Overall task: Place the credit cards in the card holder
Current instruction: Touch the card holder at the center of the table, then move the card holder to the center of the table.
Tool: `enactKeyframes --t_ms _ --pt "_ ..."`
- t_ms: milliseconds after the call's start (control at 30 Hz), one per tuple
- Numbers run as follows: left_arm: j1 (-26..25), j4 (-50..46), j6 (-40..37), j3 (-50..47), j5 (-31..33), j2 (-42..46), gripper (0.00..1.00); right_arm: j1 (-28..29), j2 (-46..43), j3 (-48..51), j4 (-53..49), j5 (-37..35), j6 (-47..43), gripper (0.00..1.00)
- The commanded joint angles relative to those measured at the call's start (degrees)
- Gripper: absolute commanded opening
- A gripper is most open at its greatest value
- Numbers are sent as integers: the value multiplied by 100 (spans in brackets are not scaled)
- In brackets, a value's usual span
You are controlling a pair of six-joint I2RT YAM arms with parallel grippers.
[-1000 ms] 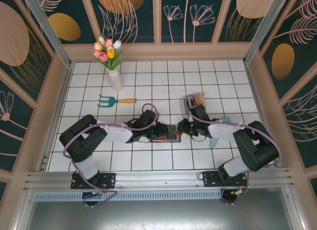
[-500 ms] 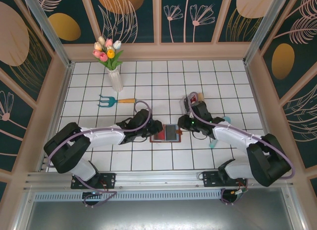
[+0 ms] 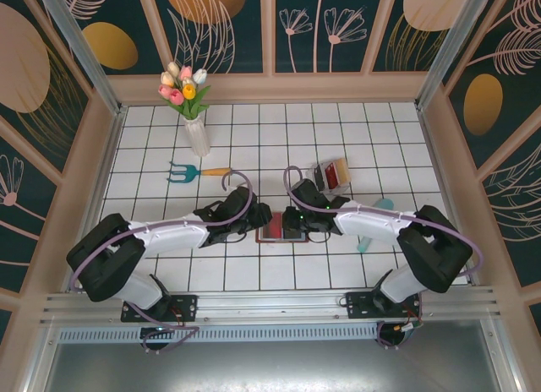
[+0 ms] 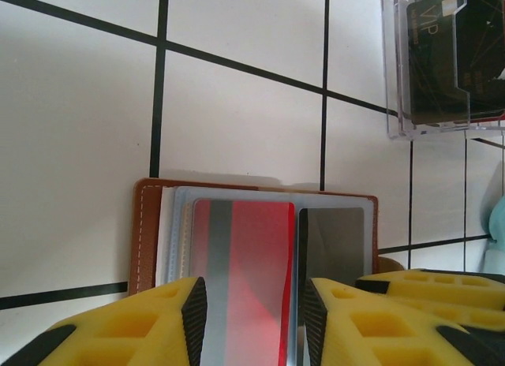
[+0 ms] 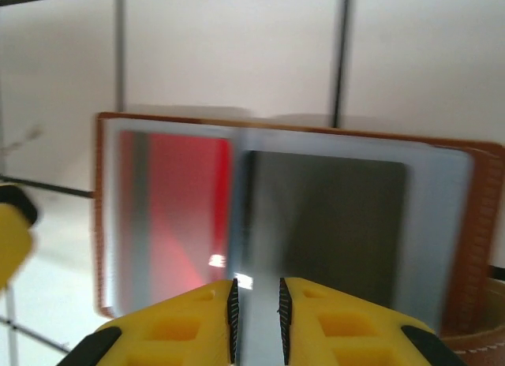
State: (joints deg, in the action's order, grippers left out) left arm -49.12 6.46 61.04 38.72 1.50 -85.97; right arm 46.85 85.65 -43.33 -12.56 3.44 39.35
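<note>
Lying open, the card holder (image 4: 144,232) shows a red card (image 4: 254,259).

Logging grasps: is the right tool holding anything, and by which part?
Nothing: the right tool's fingers are apart and empty above the open card holder.

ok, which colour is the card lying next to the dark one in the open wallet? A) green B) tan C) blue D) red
D: in the left wrist view a red card lies in the open wallet, right beside the dark card.
</note>
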Motion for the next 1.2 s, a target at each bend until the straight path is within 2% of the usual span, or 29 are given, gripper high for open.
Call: enactKeyframes --t_ms 0,100,267,533,733,867,1033,1167 --pt "9 57 -170 -49 -120 -191 40 0 -246 -94 -728 -832 152 24" --pt "8 96 -175 -56 -157 -311 39 -68 -450 -65 -1011 -1106 171 25" --pt "7 221 -180 -50 -312 -559 38 -439 -629 159 -1191 -1168 254 25" --pt "10 329 -162 -128 -383 -659 38 -1183 -689 817 -684 -547 161 26" --pt "8 231 -162 -53 -334 -591 38 -1262 -201 924 -186 13 2 26" --pt "9 47 -14 -135 102 -170 38 -1026 173 782 105 434 -44 26" --pt "8 -510 110 -227 955 534 39 -604 455 387 124 439 123 25" --pt "8 -628 78 -284 1116 841 40 -726 31 208 -145 157 57 26"
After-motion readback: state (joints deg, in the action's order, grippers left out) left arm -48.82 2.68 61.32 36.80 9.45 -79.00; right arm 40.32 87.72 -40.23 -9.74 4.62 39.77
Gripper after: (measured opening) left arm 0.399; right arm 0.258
